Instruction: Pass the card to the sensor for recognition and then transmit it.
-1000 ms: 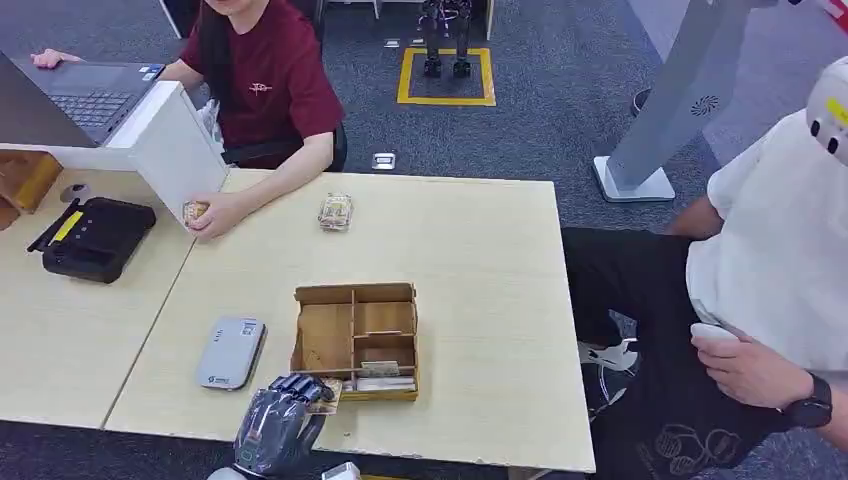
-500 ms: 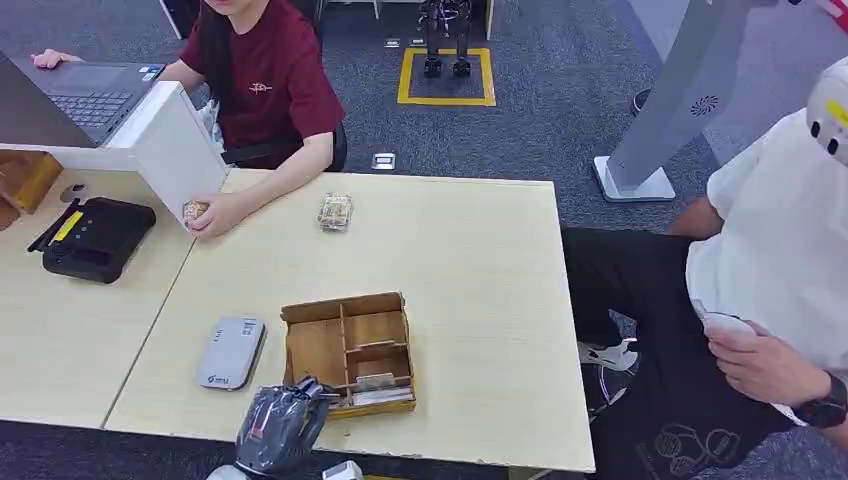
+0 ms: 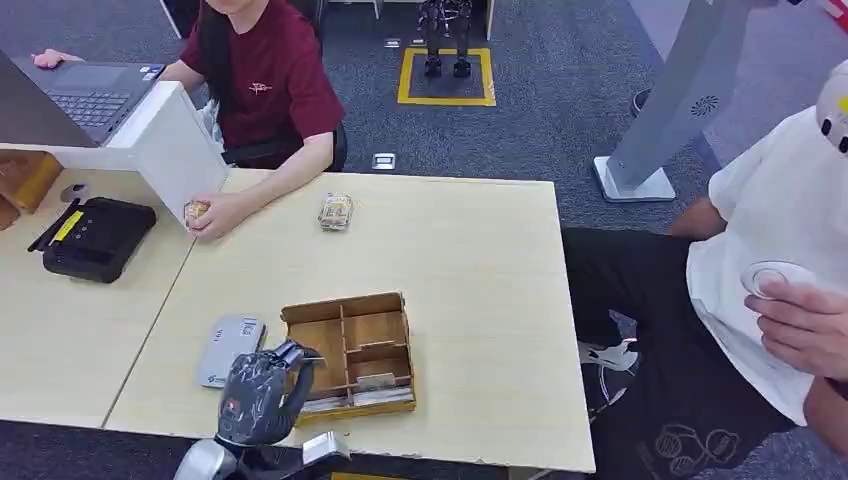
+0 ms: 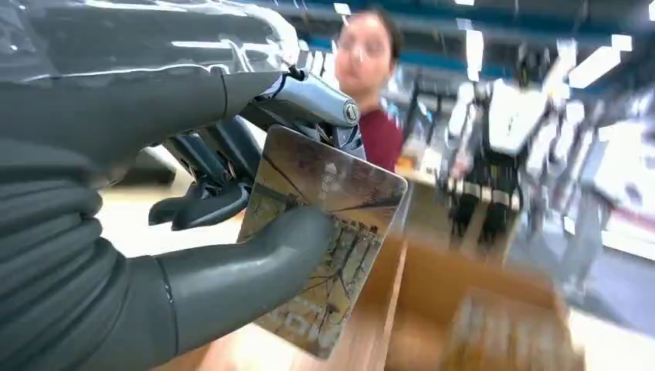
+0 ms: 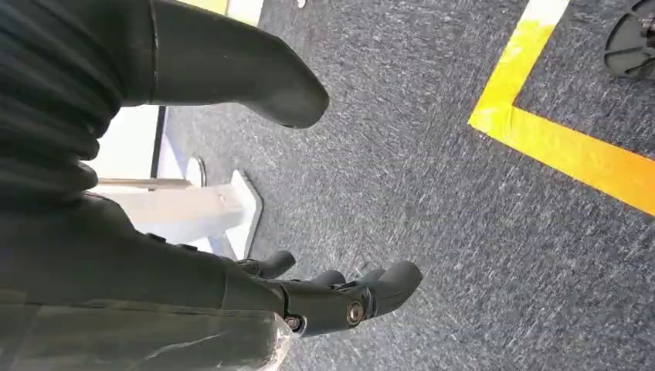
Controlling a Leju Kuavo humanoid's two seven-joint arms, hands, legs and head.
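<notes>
My left hand [image 3: 258,394] is raised just left of the wooden card box [image 3: 350,355], at the table's near edge. It pinches a brownish printed card [image 4: 324,239] between thumb and fingers; the card stands clear of the box. The grey card sensor [image 3: 229,350] lies flat on the table directly left of the hand and is partly covered by it. More cards [image 3: 372,390] lie in the box's front compartments. My right hand [image 5: 324,297] hangs over dark carpet with its fingers apart, holding nothing.
A person in a dark red shirt [image 3: 270,85] sits across the table, one hand resting by a small packet [image 3: 335,211]. A black device [image 3: 92,238] lies at far left. At right, a person in white [image 3: 790,270] holds a round white object.
My left hand lifted from the box's front corner, moving up and left with the card in it. The box skewed on the table between the first two frames. The person at right raised their hand.
</notes>
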